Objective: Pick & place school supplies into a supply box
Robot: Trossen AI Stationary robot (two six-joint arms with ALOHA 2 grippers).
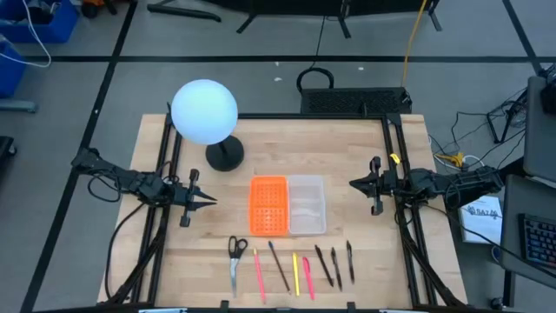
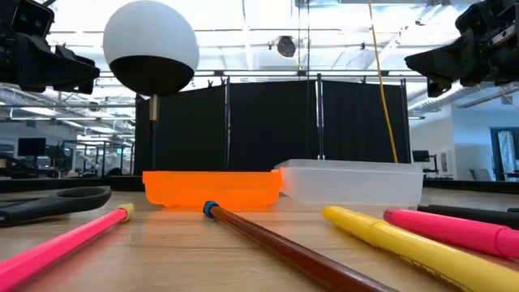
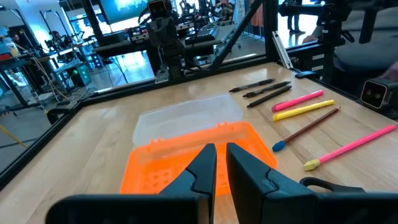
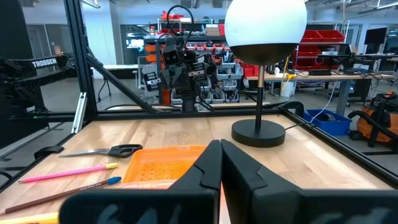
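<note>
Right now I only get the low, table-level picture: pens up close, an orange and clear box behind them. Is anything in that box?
Observer: No. From above, the clear box looks empty, and an orange tray lies beside it.
Visitor: How many pens are waiting?
Observer: Seven pens, side by side in one row in front of the box, with scissors at the end nearer the left arm.
Visitor: And the claws?
Observer: The left claw and right claw hang on either side of the box. Both hold nothing, and the right one is shut.
</note>
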